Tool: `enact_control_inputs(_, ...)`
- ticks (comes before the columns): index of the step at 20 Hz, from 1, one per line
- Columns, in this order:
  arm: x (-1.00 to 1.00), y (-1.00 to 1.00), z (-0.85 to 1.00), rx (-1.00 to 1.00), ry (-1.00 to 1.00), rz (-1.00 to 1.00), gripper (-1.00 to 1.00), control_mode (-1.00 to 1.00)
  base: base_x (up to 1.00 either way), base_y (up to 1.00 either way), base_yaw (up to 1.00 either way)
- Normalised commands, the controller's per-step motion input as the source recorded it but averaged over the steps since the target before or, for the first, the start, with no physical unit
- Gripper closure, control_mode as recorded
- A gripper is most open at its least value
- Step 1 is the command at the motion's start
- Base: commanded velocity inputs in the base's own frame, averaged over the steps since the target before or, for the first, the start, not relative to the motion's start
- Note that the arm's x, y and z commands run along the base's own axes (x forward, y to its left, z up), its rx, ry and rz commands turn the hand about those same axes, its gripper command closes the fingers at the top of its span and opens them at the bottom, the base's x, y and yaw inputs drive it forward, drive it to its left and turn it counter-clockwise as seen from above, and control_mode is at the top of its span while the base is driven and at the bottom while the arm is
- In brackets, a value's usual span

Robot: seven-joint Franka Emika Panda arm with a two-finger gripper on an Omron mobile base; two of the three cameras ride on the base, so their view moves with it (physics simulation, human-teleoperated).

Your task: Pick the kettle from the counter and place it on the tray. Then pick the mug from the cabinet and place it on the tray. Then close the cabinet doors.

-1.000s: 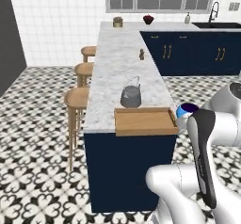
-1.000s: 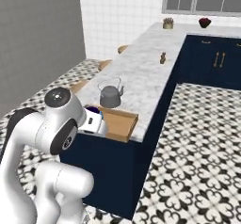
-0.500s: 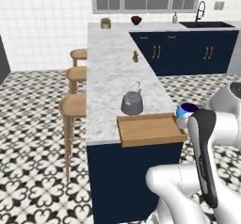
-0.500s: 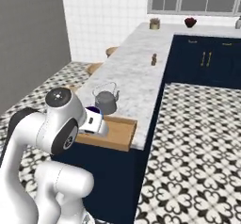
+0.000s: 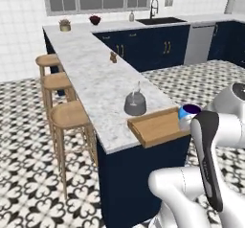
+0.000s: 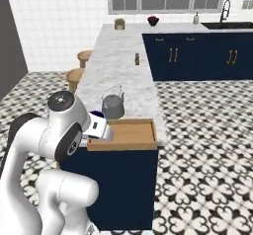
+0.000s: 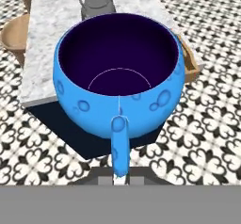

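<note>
mug (image 7: 120,75) fills your hand view, bright blue with a dark inside, its handle pointing down toward the bottom edge where the gripper (image 7: 120,180) has its fingers pinched narrow on that handle, so you are holding the mug by it. from the left base view you see the mug (image 5: 188,117) in the air just beside the near right end of the tray (image 5: 155,126), at the end of the white arm, not resting on the wood. the tray lies on the near end of the counter (image 5: 95,78), slightly overhanging the front edge, and its wooden floor is bare. the kettle (image 5: 135,103) stands upright on the marble just behind the tray, close to its far rim but not on it; whether it touches the rim you cannot tell. in the right base view the mug (image 6: 96,116) peeks out behind the arm's wrist at the tray's left end (image 6: 129,133), with the kettle (image 6: 113,105) just beyond. three wooden stools (image 5: 64,114) line the counter's left side, and a small brown shaker (image 5: 113,57) stands farther along the marble.
</note>
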Motion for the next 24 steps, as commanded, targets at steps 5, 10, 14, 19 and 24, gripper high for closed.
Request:
enact_control_inputs(5,0.00,0.00,0.00,0.00,0.00,0.00,1.00,1.00,0.13,0.51,-0.52)
enact_control_inputs(10,0.00,0.00,0.00,0.00,0.00,0.00,1.00,1.00,0.44,0.64,-0.49)
enact_control_inputs(14,0.00,0.00,0.00,0.00,0.00,0.00,1.00,1.00,0.35,0.54,-0.38)
enact_control_inputs(19,0.06,0.00,-0.02,0.00,0.01,0.00,1.00,-1.00,0.02,0.02,-0.14)
enact_control_inputs(24,0.51,-0.12,-0.10,-0.01,0.15,0.01,1.00,-1.00,0.00,0.00,0.00)
